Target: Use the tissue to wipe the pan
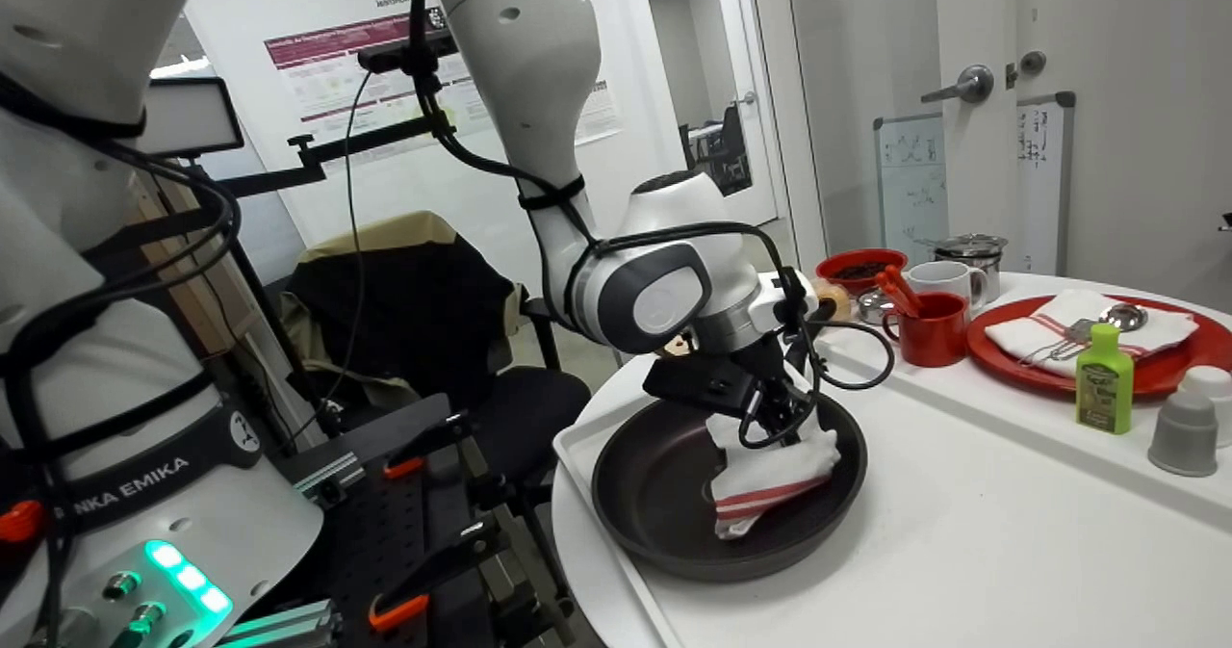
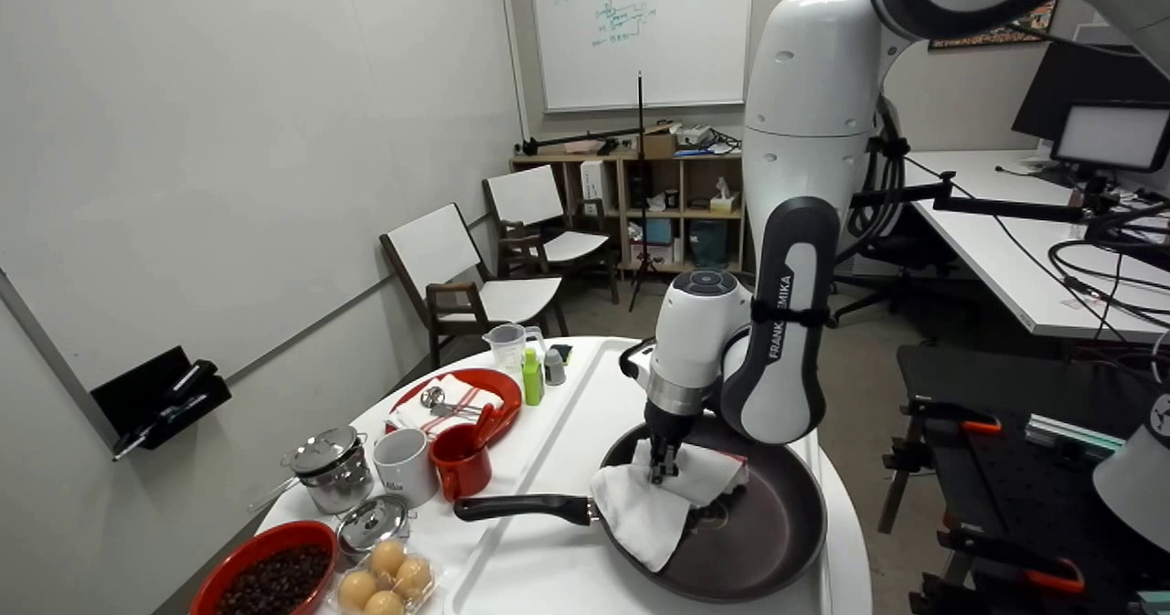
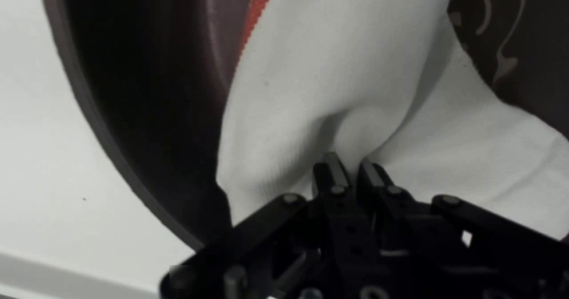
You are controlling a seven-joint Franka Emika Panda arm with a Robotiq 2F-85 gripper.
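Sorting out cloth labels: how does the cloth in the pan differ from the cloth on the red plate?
Pose: the pan cloth is rumpled; the plate cloth lies flatter.
Contact: the pan cloth is pinched in the gripper; the plate cloth has metal utensils resting on it.
Shared: both are white with red stripes.

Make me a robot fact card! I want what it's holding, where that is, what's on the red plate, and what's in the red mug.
Holding: a white cloth with red stripes, pinched in the end effector
Where: in the black pan
Red plate: another red-striped cloth with metal utensils on top
Red mug: red things sticking up, too small to name
Green bottle: standing upright
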